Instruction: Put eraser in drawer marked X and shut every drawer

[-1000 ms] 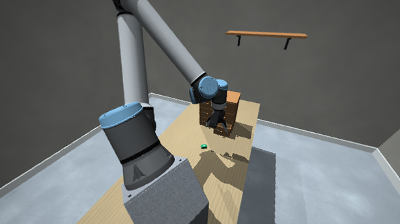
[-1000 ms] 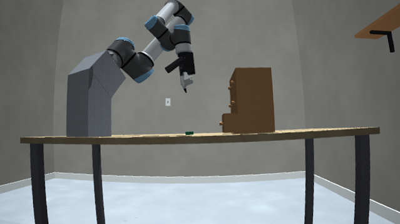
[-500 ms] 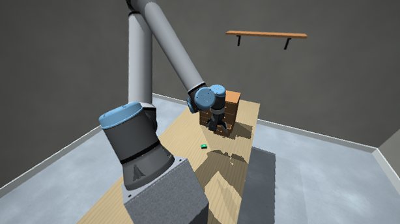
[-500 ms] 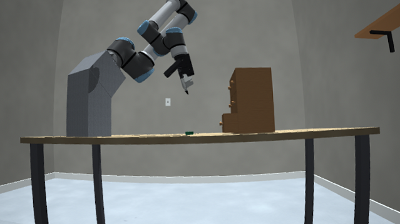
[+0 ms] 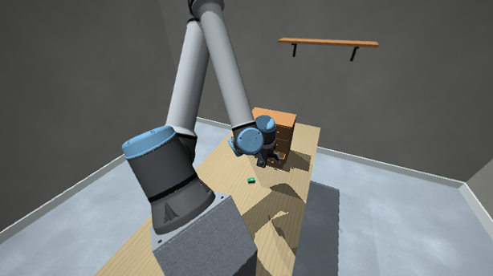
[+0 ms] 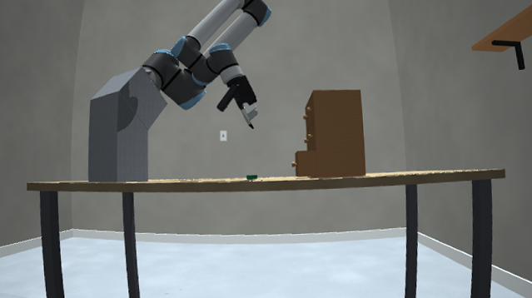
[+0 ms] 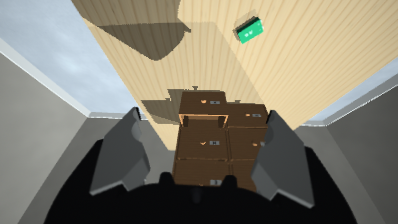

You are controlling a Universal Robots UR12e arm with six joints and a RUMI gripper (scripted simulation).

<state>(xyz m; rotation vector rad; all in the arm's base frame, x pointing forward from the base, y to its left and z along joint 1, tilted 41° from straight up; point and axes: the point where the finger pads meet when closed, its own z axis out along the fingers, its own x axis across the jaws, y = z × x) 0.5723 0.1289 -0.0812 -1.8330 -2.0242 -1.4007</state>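
1. One arm, one pincer (image 6: 251,120) with two fingers.
2. One green eraser (image 5: 251,179) on the counter (image 6: 393,178).
3. One wooden chest (image 6: 340,123); drawer fronts in two columns from the wrist view, full count unclear; three knobs (image 6: 305,116) visible from the side.
4. One drawer (image 6: 304,163) pulled out.
5. Four counter legs (image 6: 480,232).
6. One wall shelf (image 5: 327,42), two brackets (image 5: 354,53).
7. One gray pedestal (image 5: 210,244).

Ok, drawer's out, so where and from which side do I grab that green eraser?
Come straight down from above. The eraser lies flat and low on the table, a small rectangular block with open table all round it, well short of the chest. Close across its two long sides, the narrower span; the gripper hangs open and empty above, so probably only a turn of the jaws is needed.
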